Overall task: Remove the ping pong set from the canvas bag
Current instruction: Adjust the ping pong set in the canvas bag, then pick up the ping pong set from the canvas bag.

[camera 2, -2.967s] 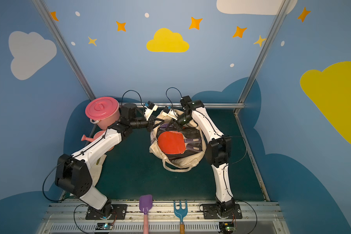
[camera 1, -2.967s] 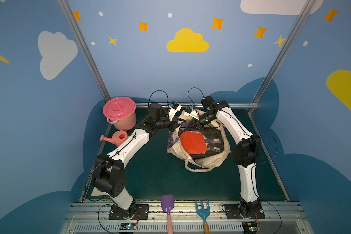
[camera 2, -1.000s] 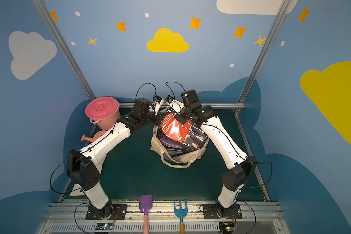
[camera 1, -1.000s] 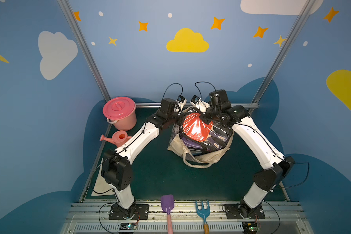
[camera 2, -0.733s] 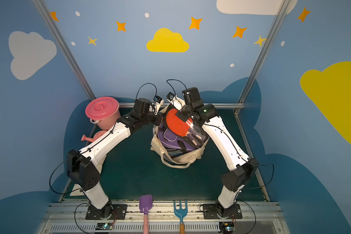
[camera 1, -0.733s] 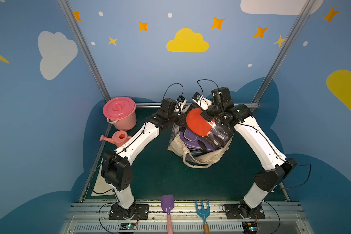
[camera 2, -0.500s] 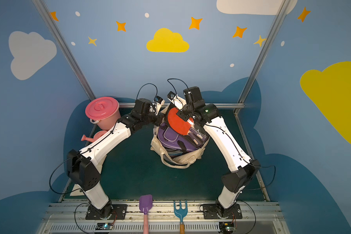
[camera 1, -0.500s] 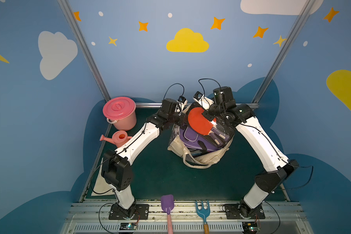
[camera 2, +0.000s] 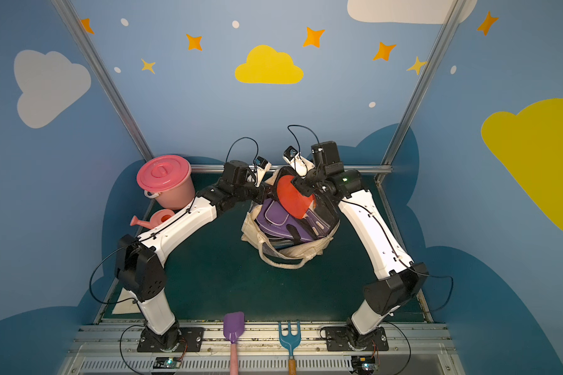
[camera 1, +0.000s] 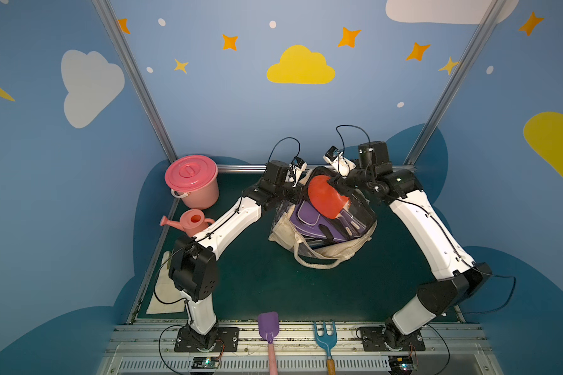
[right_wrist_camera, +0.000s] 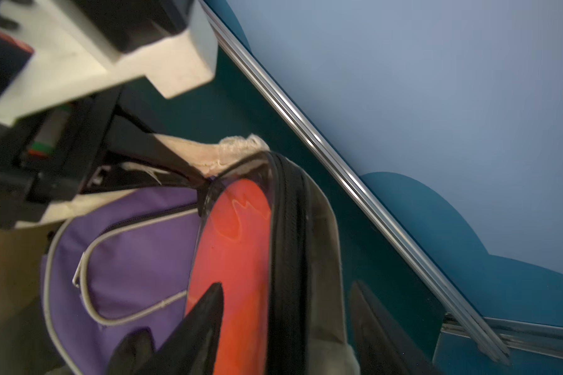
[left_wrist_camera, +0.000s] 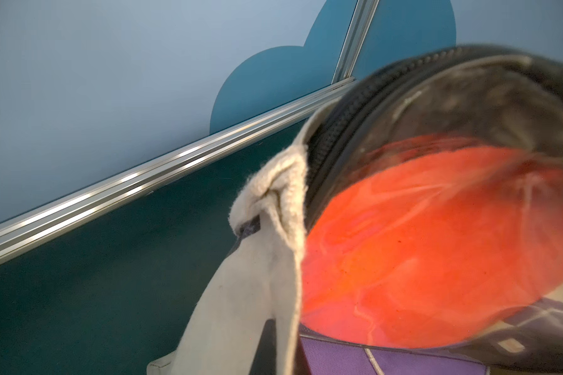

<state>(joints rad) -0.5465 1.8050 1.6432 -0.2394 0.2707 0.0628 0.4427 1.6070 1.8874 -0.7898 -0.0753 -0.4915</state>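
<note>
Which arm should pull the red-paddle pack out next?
Right, I'd say. The right claw, open, straddles the zipped edge of the red-paddle pack; the left claw is shut on the canvas bag, holding it.

Walls: light blue panels, three sides. Painted motifs: yellow cloud, white cloud, orange stars, dark blue cloud shapes along the base. Two aluminium corner posts. Aluminium rail along the back. Surface: dark green, matte. Slotted metal base at the front edge. Lighting even.
</note>
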